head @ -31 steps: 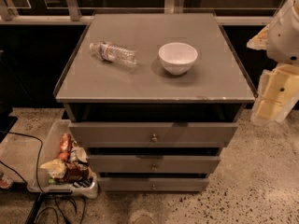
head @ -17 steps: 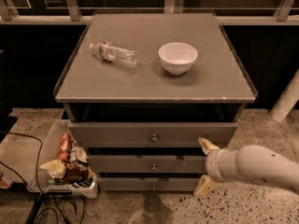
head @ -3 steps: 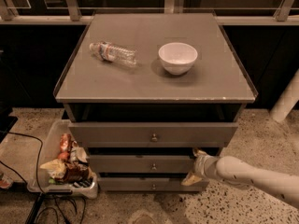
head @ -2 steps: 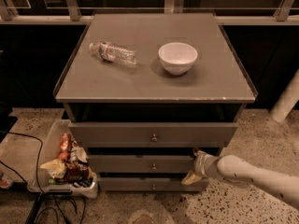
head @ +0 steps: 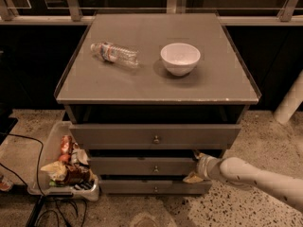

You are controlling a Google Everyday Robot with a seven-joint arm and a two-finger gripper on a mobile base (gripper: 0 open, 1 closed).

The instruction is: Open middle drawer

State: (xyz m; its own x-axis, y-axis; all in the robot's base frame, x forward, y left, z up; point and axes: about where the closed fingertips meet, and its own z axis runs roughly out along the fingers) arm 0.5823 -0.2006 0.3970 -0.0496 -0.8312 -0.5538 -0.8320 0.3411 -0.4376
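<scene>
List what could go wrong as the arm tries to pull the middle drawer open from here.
The gripper sits at the right end of the middle drawer, away from its knob; a pull there may slip or skew it.
Its open fingers lie close to the top drawer and bottom drawer, so it might snag the wrong one.
A jerk could roll the bottle lying on its side above.
</scene>
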